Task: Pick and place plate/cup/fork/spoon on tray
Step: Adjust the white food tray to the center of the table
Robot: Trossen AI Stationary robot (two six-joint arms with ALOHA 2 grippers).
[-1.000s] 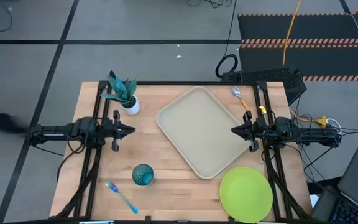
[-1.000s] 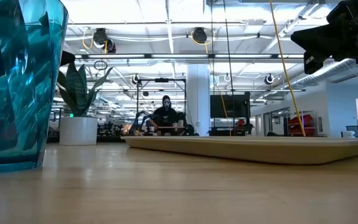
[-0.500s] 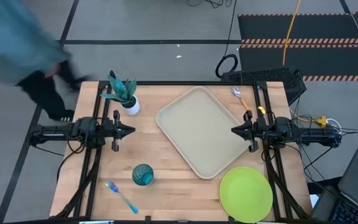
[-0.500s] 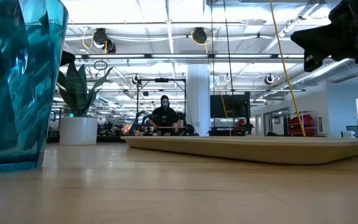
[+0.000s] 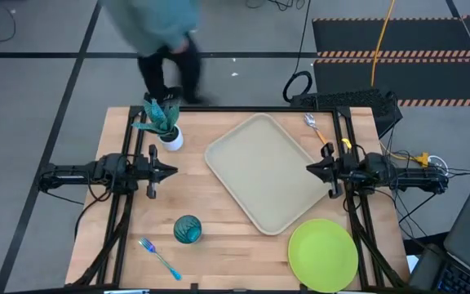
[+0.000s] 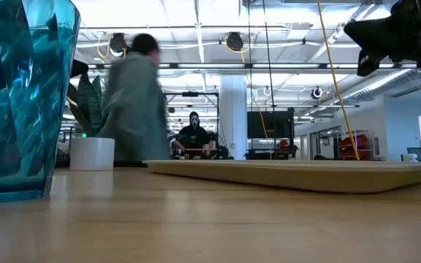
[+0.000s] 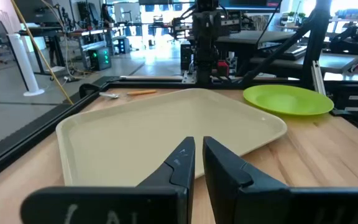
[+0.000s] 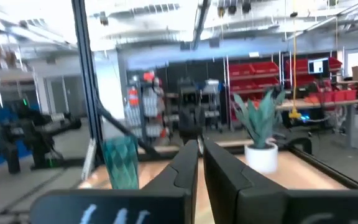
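The beige tray [image 5: 268,171] lies slantwise in the table's middle. The lime-green plate [image 5: 323,255] lies flat at the near right corner. The teal cup [image 5: 188,229] stands upright near the front, left of the tray, and looms large in the low view [image 6: 13,95]. The blue-handled fork [image 5: 160,257] lies by the near edge. The orange-handled spoon [image 5: 317,128] lies beyond the tray's far right corner. My left gripper [image 5: 172,171] hovers left of the tray, shut and empty. My right gripper [image 5: 309,170] hovers at the tray's right edge, shut and empty.
A white pot with a green plant [image 5: 163,122] stands at the far left of the table. A person [image 5: 166,33] walks past just beyond the table's far edge. Bare wood lies between the cup and the tray.
A person has walked from the far left of the room to just behind the table's far edge by the plant. My right gripper has shifted slightly up. The tableware has kept still.
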